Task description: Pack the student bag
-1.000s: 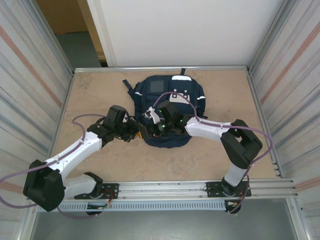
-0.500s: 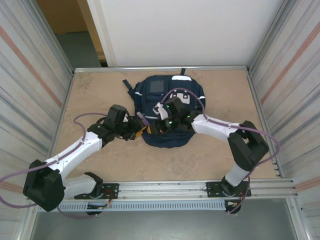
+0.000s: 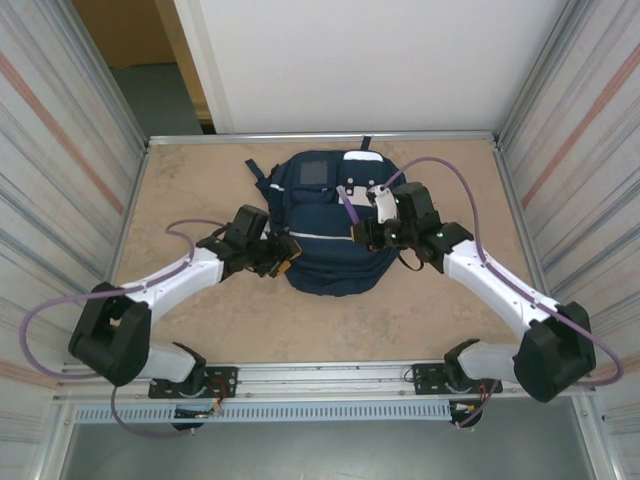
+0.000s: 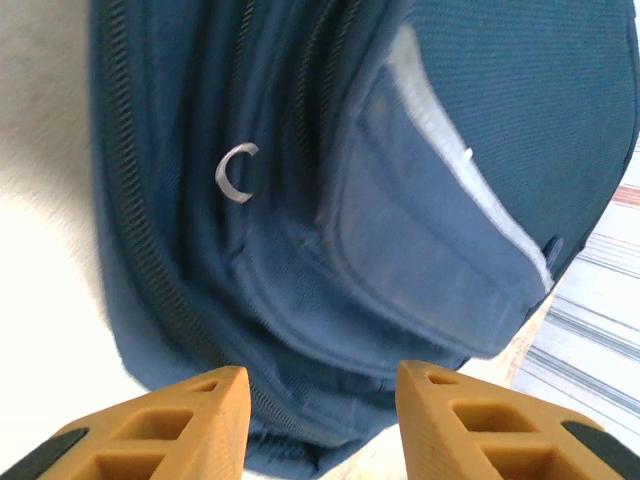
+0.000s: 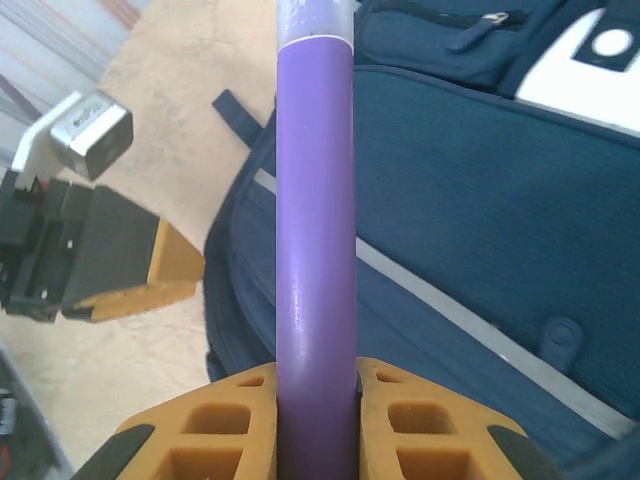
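The navy student bag [image 3: 330,215] lies flat in the middle of the table, with its grey square panel and white patch at the far end. My right gripper [image 5: 316,375] is shut on a purple marker [image 5: 315,200], which sticks out straight ahead over the bag [image 5: 480,180]. From above, that gripper [image 3: 364,232] hovers over the bag's right half and the marker [image 3: 346,203] points to the far left. My left gripper [image 4: 322,385] is open with nothing between its fingers, at the bag's near left edge [image 4: 420,200]. It also shows from above [image 3: 287,255] and in the right wrist view [image 5: 165,282].
A metal zip ring [image 4: 235,172] hangs on the bag's side. Ribbed metal walls [image 3: 60,150] close in both sides and a white panel [image 3: 370,60] stands at the back. Bare tan table [image 3: 190,190] lies left, right and in front of the bag. A rail [image 3: 340,375] runs along the near edge.
The two grippers were together at the bag's near left side. The left jaws opened. The right gripper closed on the purple marker and carried it back and to the right over the bag.
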### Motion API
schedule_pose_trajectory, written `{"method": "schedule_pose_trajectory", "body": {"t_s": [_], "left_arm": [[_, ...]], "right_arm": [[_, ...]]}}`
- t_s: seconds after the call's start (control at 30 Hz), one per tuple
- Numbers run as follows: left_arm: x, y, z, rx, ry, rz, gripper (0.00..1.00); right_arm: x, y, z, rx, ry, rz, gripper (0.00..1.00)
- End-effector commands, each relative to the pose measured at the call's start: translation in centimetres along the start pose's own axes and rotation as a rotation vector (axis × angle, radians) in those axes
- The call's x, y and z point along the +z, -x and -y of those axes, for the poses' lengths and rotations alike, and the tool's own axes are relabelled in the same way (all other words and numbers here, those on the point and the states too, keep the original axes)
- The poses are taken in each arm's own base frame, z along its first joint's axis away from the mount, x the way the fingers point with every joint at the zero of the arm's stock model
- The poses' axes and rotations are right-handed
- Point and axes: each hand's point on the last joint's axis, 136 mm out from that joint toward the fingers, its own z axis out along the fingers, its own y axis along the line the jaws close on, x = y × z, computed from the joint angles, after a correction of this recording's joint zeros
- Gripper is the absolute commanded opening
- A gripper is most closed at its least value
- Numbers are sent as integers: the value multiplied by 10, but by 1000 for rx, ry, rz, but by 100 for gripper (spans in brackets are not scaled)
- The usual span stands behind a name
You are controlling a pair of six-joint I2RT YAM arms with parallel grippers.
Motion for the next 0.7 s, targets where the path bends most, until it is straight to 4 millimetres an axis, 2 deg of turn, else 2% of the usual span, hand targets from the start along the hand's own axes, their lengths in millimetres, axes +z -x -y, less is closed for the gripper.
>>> {"method": "schedule_pose_trajectory", "body": {"t_s": [0.0, 0.2, 0.43, 0.57, 0.67], "left_arm": [[4, 15, 25, 72, -49, 41, 42], [17, 34, 31, 116, -21, 99, 40], [42, 39, 23, 103, 11, 76, 39], [33, 35, 17, 80, 61, 79, 41], [10, 42, -6, 91, 214, 163, 45]], "right_arm": [[-12, 3, 8, -58, -62, 39, 11], [-17, 3, 10, -81, -70, 59, 11], [-22, 8, 9, -91, -67, 87, 11], [-25, 6, 7, -92, -63, 77, 11], [-23, 3, 9, -92, -62, 83, 11]]}}
